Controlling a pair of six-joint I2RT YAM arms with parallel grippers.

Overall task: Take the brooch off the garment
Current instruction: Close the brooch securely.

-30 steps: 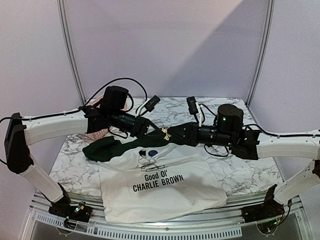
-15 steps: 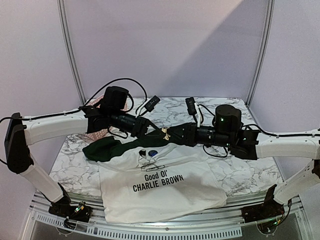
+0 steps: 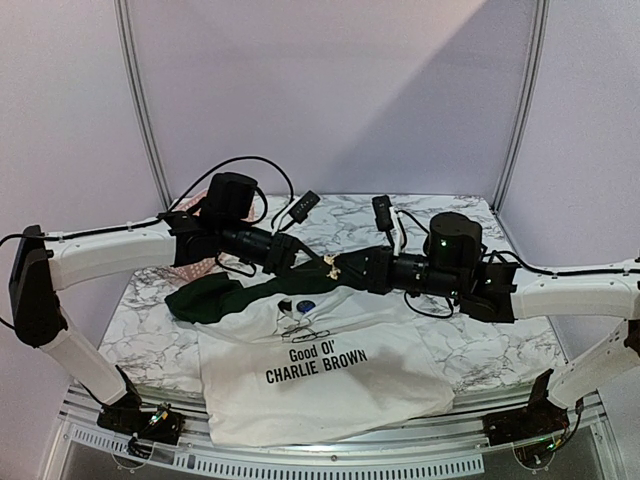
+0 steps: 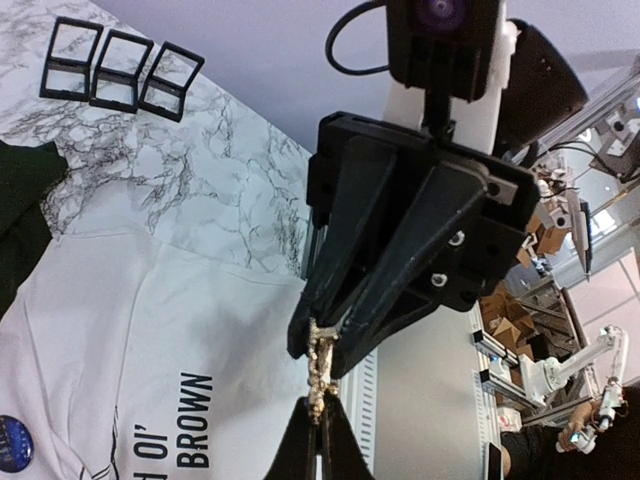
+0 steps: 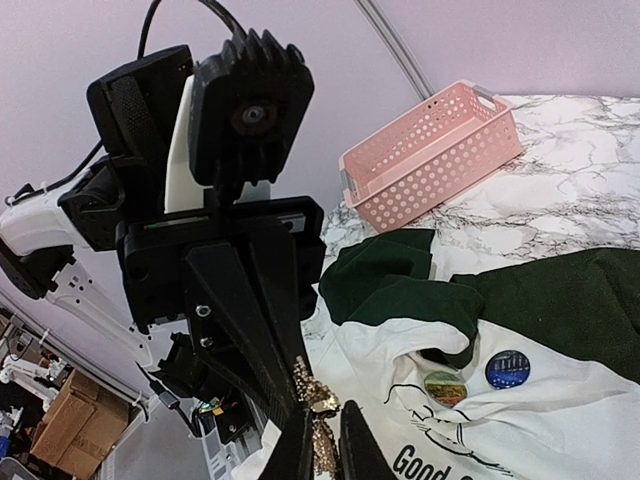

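Note:
A gold brooch (image 3: 330,265) hangs in the air between my two grippers, above the garment and apart from it. The garment (image 3: 320,390), a white T-shirt with dark green sleeves and black print, lies spread on the table. My left gripper (image 4: 317,400) is shut on the lower end of the brooch (image 4: 319,364). From the opposite side my right gripper (image 5: 328,408) is shut on the brooch (image 5: 313,393), its fingers (image 4: 360,300) clamped round the other end. Both grippers meet tip to tip over the shirt's collar and green sleeve.
A pink perforated basket (image 5: 430,155) stands at the back left of the marble table (image 3: 480,340). Three black wire frames (image 4: 115,70) stand at the back. Two round badges, blue (image 5: 507,369) and greenish (image 5: 445,387), sit near the shirt's collar.
My right gripper's jaws have narrowed onto the brooch and the right arm has shifted slightly left. The left arm and the garment have stayed put.

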